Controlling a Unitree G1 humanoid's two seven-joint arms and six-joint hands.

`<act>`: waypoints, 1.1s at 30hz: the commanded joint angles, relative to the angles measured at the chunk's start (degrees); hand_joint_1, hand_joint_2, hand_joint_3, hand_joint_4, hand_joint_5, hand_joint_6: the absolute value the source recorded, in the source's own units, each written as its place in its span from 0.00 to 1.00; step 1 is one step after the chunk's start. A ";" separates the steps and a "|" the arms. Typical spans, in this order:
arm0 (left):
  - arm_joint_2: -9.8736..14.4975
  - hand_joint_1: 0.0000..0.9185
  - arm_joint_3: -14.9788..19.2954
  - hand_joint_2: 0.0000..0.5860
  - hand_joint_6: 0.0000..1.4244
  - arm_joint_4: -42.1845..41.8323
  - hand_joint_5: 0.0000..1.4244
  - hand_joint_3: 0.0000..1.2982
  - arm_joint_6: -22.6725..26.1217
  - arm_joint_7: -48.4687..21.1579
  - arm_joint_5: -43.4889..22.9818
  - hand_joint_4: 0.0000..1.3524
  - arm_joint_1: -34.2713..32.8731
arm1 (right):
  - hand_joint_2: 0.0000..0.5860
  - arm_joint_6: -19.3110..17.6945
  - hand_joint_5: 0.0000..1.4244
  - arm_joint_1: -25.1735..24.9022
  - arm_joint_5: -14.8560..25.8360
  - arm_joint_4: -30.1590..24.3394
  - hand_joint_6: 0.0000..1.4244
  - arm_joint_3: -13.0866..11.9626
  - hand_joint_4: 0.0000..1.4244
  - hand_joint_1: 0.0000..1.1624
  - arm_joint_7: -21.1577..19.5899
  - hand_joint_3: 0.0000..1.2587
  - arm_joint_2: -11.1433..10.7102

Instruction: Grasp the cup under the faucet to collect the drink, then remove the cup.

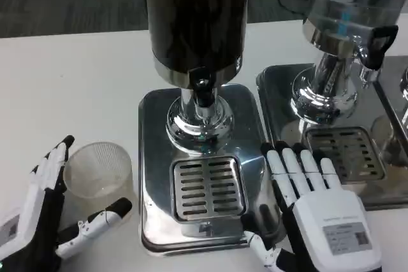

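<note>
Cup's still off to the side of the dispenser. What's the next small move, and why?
Probably close the left hand on the clear cup. The cup stands on the table between its spread fingers and thumb, not visibly gripped, left of the drip grate under the dark dispenser's faucet. The right hand rests by the base.

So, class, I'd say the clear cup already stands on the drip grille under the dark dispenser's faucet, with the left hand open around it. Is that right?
Not quite. In the head view the clear cup stands on the white table, left of the dispenser's steel base, not on the drip grille under the faucet. The rest holds: the left hand is open around it.
</note>
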 commanded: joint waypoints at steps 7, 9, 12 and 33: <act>-0.50 0.22 -1.53 0.04 0.15 8.10 0.14 0.00 -8.22 4.21 0.70 0.00 -4.47 | 0.64 0.26 0.00 0.88 0.75 -0.08 0.02 0.09 0.00 0.13 0.40 0.00 0.33; -0.33 0.24 -1.80 0.04 0.18 9.39 0.17 0.00 -9.86 5.21 0.77 0.00 -4.80 | 0.63 -0.10 0.00 0.86 0.85 -0.06 0.03 0.28 0.00 0.13 0.30 0.00 0.14; -0.12 0.25 -2.11 0.05 0.21 10.77 0.20 0.00 -11.27 5.73 0.75 0.02 -5.20 | 0.62 0.29 0.00 0.94 1.13 -0.06 0.05 0.25 0.00 0.12 0.54 0.00 0.29; -0.39 0.48 -2.15 0.20 0.63 14.96 0.59 0.29 -14.55 12.86 2.37 0.43 -6.59 | 0.65 0.29 0.00 0.73 1.57 0.08 0.09 0.09 0.00 0.13 0.70 0.00 0.49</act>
